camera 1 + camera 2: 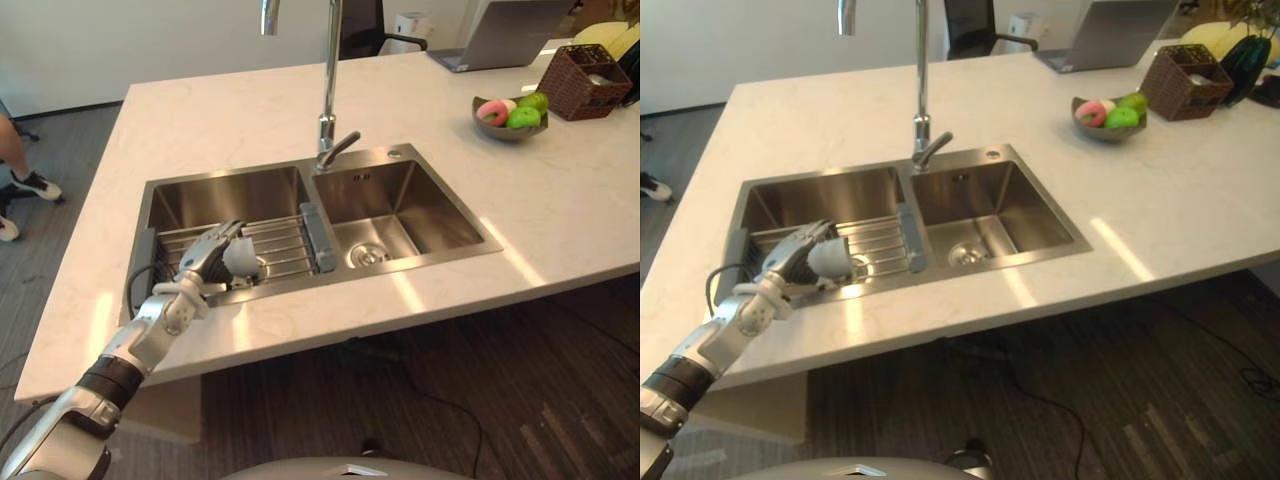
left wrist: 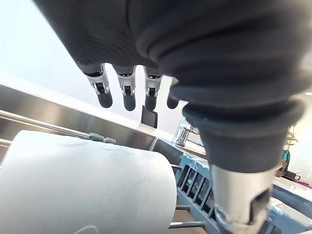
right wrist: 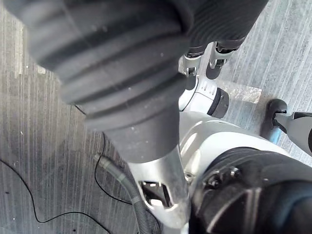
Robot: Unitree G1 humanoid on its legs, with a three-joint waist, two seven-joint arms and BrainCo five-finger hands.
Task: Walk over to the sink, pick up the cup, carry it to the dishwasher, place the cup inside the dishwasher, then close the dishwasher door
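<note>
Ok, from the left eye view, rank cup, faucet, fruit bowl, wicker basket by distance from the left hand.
1. cup, on the sink rack, by the left hand
2. faucet, farther back, centre
3. fruit bowl, right counter
4. wicker basket, far right corner

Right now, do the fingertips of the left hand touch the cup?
Apart. The left wrist view shows open air between the cup and the straight fingertips of the left hand.
</note>
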